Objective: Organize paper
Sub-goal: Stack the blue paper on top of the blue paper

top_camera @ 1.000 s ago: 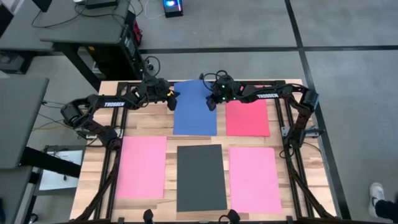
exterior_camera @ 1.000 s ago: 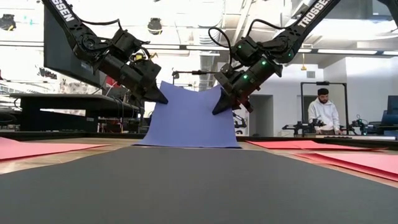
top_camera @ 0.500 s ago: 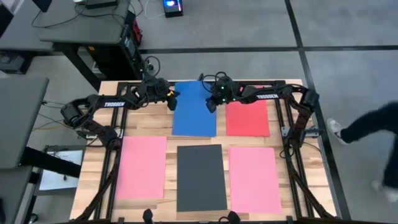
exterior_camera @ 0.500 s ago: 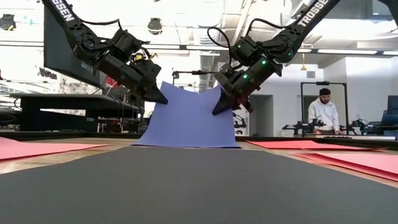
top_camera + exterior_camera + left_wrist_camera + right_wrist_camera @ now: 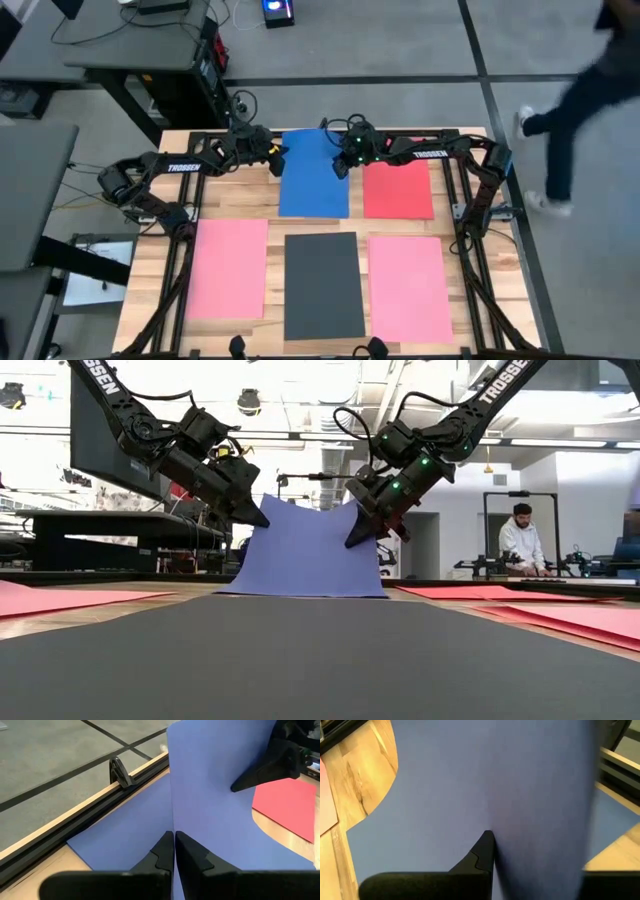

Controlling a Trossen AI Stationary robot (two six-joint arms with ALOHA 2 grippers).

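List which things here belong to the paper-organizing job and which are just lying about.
Job:
blue sheet, far end lifted by left pincer and right pincer
red sheet
two pink sheets
dark grey sheet

Lying about:
side desk
person

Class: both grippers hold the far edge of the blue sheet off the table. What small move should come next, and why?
Probably open both grippers and let the raised edge drop. The left gripper and right gripper are shut on the blue sheet's far corners, while its near edge lies on the table.
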